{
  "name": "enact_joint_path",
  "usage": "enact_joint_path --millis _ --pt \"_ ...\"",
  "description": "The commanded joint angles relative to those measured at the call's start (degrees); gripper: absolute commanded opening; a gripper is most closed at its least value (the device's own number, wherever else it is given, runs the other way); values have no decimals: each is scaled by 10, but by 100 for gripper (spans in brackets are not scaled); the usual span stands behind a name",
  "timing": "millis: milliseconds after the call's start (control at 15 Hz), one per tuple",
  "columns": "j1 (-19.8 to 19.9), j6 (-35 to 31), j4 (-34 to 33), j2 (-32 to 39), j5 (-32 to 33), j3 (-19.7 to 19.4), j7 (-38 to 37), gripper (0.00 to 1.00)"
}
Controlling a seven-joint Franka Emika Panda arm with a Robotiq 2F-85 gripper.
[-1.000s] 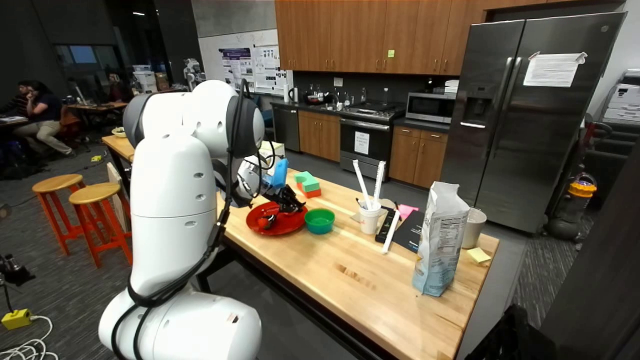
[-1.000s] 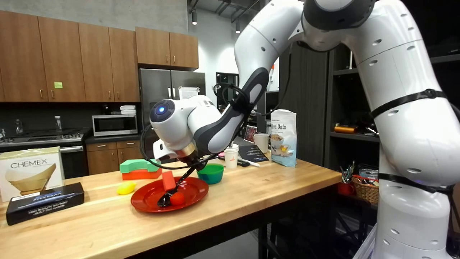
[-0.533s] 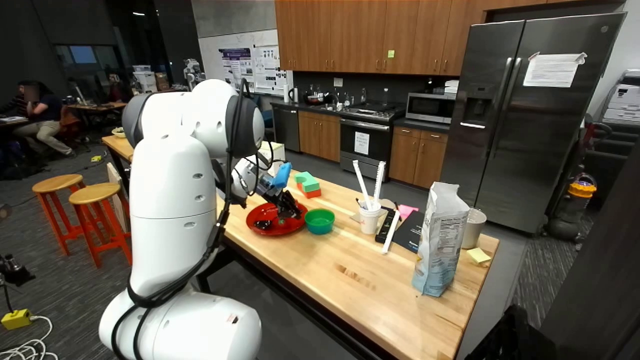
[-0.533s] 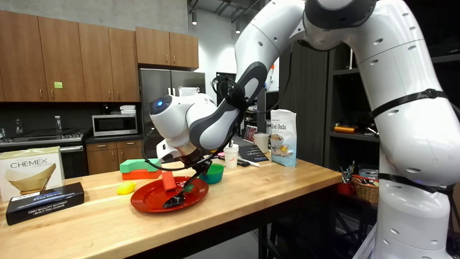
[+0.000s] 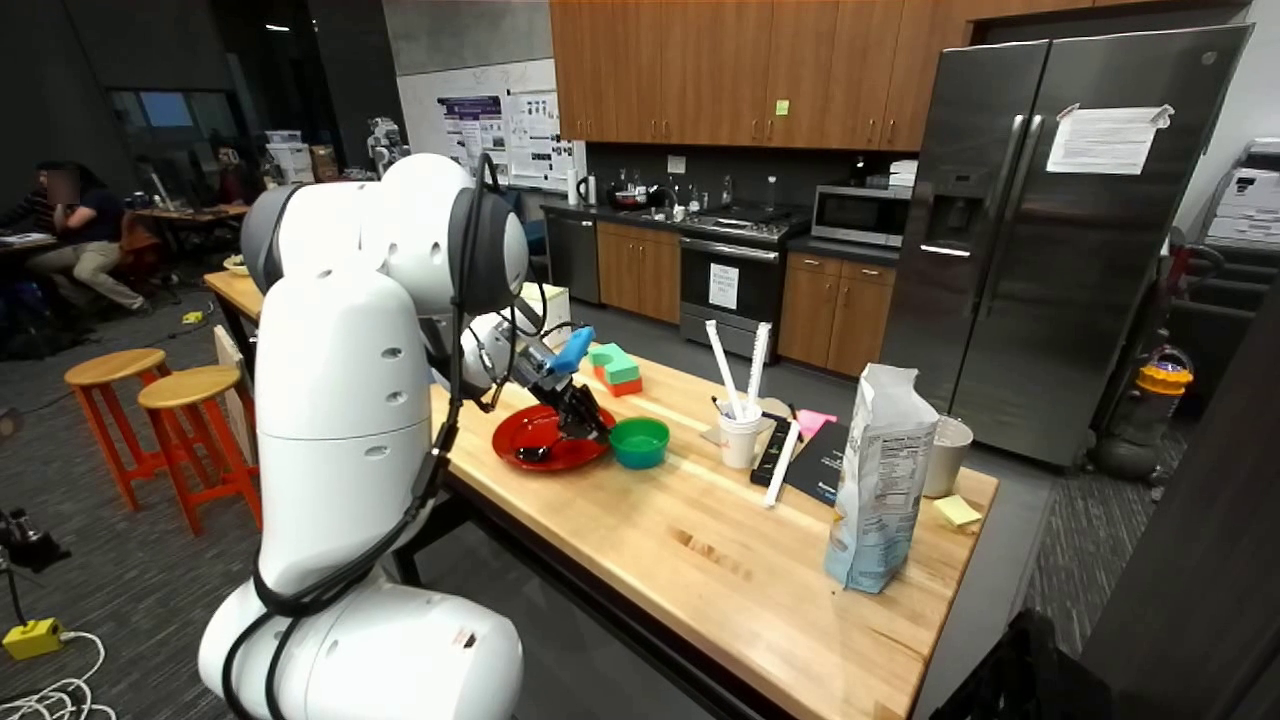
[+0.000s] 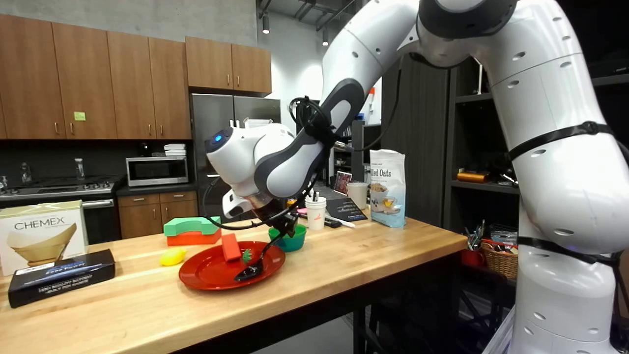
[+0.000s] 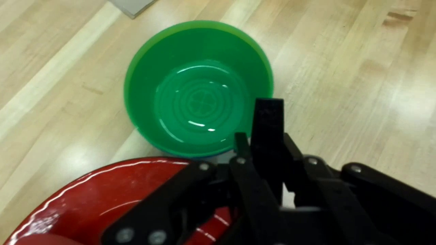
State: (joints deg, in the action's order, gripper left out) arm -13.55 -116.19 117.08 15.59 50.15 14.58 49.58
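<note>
My gripper [image 7: 264,141] is shut on the handle of a black spoon [image 6: 251,270]; the handle's end [image 7: 268,117] stands up between the fingers in the wrist view. The spoon's head rests low over the red plate [image 5: 515,430]. The gripper [image 5: 597,430] is at the plate's edge, beside the green bowl [image 5: 640,445]. In the wrist view the bowl [image 7: 204,98] looks empty. Green leaves [image 6: 246,255] show on the plate; the red fruit they belong to blends into the plate. A red block [image 6: 230,247] is also on the plate. A red shape [image 7: 44,240] at the wrist view's lower edge is cut off.
A yellow lemon [image 6: 173,256], stacked green and red blocks [image 6: 192,231], a Chemex box [image 6: 44,233] and a black box [image 6: 61,276] lie around the plate. Beyond the bowl stand a paper cup [image 5: 739,440], a black booklet [image 5: 822,462] and an oats bag [image 5: 880,480].
My gripper has moved toward the green bowl, drawing the spoon's head across the plate. The round red fruit that showed beside the spoon has turned; its green leaves now show.
</note>
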Motion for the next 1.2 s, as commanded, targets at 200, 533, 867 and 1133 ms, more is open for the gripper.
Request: enact_joint_path --millis 200,533,867,1133 --pt "0 129 -25 -6 -57 -2 36 6" --pt "-5 172 -48 14 -31 -5 14 6" --pt "0 156 -66 37 -30 -8 -17 6" --pt "-1 163 -84 61 -21 -16 -43 6"
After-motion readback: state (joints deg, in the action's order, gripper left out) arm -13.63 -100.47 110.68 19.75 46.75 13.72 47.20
